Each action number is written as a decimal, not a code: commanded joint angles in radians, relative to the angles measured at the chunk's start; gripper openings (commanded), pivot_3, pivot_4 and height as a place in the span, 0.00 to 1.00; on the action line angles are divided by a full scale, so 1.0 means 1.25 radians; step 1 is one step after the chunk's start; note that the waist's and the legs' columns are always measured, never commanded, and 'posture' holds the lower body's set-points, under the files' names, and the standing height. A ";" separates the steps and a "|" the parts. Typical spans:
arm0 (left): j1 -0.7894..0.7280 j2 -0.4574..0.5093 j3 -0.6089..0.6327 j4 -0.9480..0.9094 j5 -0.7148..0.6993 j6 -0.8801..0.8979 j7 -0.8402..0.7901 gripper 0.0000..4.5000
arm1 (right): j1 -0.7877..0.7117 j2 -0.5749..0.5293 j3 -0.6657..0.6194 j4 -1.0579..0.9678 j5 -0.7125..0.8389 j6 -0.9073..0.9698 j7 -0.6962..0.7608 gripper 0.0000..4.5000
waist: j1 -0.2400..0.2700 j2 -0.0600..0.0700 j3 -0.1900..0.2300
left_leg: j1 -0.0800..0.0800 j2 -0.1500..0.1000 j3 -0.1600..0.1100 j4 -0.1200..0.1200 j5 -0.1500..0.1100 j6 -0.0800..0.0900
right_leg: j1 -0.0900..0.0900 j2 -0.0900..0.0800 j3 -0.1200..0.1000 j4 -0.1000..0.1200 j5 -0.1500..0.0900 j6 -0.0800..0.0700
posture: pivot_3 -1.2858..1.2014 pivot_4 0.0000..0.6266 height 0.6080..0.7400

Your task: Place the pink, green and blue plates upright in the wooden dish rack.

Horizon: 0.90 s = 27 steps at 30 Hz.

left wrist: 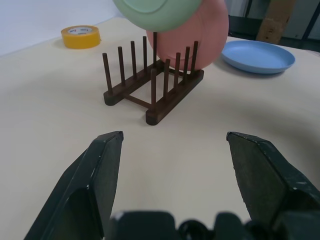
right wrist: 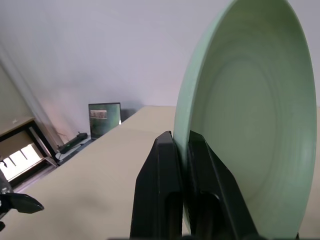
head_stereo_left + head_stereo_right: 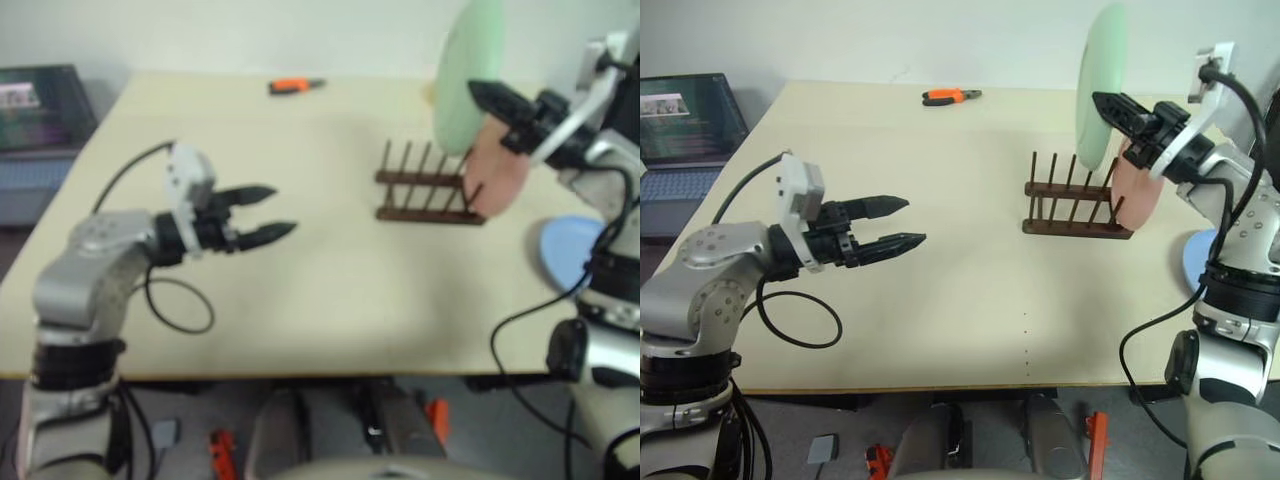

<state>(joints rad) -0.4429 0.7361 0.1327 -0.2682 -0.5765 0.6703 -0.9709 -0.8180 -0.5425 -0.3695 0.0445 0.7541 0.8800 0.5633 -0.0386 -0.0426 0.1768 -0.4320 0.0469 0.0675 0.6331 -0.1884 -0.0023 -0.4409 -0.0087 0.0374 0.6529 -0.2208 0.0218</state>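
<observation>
Above the right end of the wooden dish rack (image 3: 1077, 200) we hold the green plate (image 3: 1099, 85) on edge in the air, the right gripper (image 3: 1102, 104) with its fingers closed down on the plate's rim. The pink plate (image 3: 1137, 188) already stands upright in the rack's right end, and the blue plate (image 3: 572, 248) lies flat on the table (image 3: 970, 290), to the right of the rack and a little nearer us. Our left gripper (image 3: 903, 222) hovers over the table well to the left, fingers spread wide and holding nothing.

We judge the plates light, stiff and smooth, most likely plastic, so not very fragile but slippery. A pinch on the thin rim is the only real hold, and with the plate hanging from one edge it could swing or slide in the fingers. The pegs are thin and the rack looks light, so a bump could shove it along the table. The flat blue plate will be harder, with its rim lying close to the table.

The right wrist view shows the grip itself: both fingers clamped across the rim, the plate's hollow face turned toward the camera. The left wrist view shows the rack's open slots left of the pink plate, and a yellow tape roll (image 1: 80, 36) on the far side. The head views show orange-handled pliers (image 3: 951, 96) at the far edge and a laptop (image 3: 684, 120) off to the left.
</observation>
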 commanded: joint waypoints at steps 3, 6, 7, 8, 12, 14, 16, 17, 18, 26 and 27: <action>-0.008 0.010 -0.002 -0.032 -0.023 0.013 0.002 0.81 | 0.009 -0.013 -0.023 -0.011 0.003 -0.034 -0.002 0.00 | 0.000 0.000 0.000 | 0.000 0.000 0.002 0.000 0.000 0.000 | 0.000 0.000 0.000 -0.002 0.001 0.002 | 0.52 0.24 1.00; -0.016 0.017 -0.005 -0.023 -0.018 0.015 0.005 0.81 | 0.014 -0.003 -0.021 -0.022 0.012 -0.032 -0.008 0.00 | 0.000 0.000 0.000 | 0.000 0.000 0.003 0.000 0.000 0.000 | 0.000 0.000 0.001 -0.004 0.002 0.003 | 0.52 0.24 1.00; -0.020 0.019 -0.006 -0.020 -0.015 0.019 0.009 0.81 | 0.013 0.000 -0.019 -0.026 0.014 -0.032 -0.010 0.00 | 0.000 0.000 0.000 | 0.000 0.000 0.003 0.000 0.000 0.000 | 0.000 0.000 0.001 -0.004 0.002 0.003 | 0.52 0.24 1.00; -0.022 0.020 -0.006 -0.019 -0.014 0.021 0.011 0.81 | 0.012 0.002 -0.017 -0.029 0.015 -0.032 -0.011 0.00 | 0.000 0.000 0.000 | 0.000 0.000 0.003 0.000 0.000 0.000 | 0.000 -0.001 0.002 -0.004 0.002 0.004 | 0.52 0.24 1.00; -0.012 0.030 -0.008 -0.022 -0.015 0.028 0.010 0.81 | 0.022 0.003 -0.009 -0.022 0.006 -0.037 -0.010 0.00 | 0.000 0.000 0.000 | 0.000 0.000 0.004 0.000 0.000 0.000 | 0.000 -0.001 0.002 -0.005 0.003 0.004 | 0.52 0.24 1.00; -0.012 0.033 -0.007 -0.023 -0.017 0.030 0.012 0.81 | 0.024 0.005 -0.009 -0.022 0.007 -0.035 -0.013 0.00 | 0.001 0.000 0.000 | 0.000 0.000 0.004 0.000 0.000 0.000 | 0.000 -0.001 0.002 -0.005 0.003 0.004 | 0.52 0.24 1.00; -0.012 0.034 -0.004 -0.027 -0.022 0.035 0.013 0.81 | 0.026 0.007 -0.009 -0.024 0.011 -0.031 -0.014 0.00 | 0.001 0.000 0.000 | 0.000 0.000 0.004 0.000 0.000 0.000 | 0.000 -0.001 0.002 -0.005 0.003 0.004 | 0.52 0.24 1.00; -0.009 0.035 -0.003 -0.028 -0.023 0.036 0.014 0.81 | 0.029 0.007 -0.008 -0.025 0.012 -0.030 -0.013 0.00 | 0.001 0.000 0.000 | 0.000 0.000 0.004 0.000 0.000 0.000 | 0.000 -0.001 0.002 -0.005 0.003 0.004 | 0.52 0.24 1.00; -0.007 0.036 -0.003 -0.029 -0.022 0.038 0.014 0.81 | 0.033 0.007 -0.009 -0.025 0.012 -0.030 -0.012 0.00 | 0.001 0.000 0.000 | 0.000 0.000 0.004 0.000 0.000 0.000 | 0.000 -0.001 0.002 -0.005 0.003 0.004 | 0.52 0.24 1.00; -0.005 0.048 0.004 -0.026 -0.024 0.044 0.012 0.81 | 0.042 0.006 -0.023 -0.030 0.028 -0.029 -0.015 0.00 | 0.001 0.000 0.000 | 0.000 0.000 0.004 -0.001 0.000 0.000 | 0.000 -0.001 0.002 -0.005 0.003 0.004 | 0.52 0.24 1.00; -0.006 0.050 0.003 -0.024 -0.023 0.043 0.012 0.81 | 0.044 0.006 -0.022 -0.030 0.028 -0.031 -0.015 0.00 | 0.001 0.000 0.000 | 0.000 0.000 0.004 -0.001 0.000 0.000 | 0.000 -0.001 0.002 -0.005 0.003 0.004 | 0.52 0.24 1.00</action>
<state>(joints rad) -0.4406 0.7842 0.1147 -0.2707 -0.5907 0.7314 -0.9524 -0.7568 -0.5290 -0.3702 0.0449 0.7672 0.8602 0.5436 -0.0377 -0.0426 0.1768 -0.4323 0.0471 0.0727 0.6323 -0.1885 -0.0024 -0.4409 -0.0096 0.0397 0.6470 -0.2176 0.0268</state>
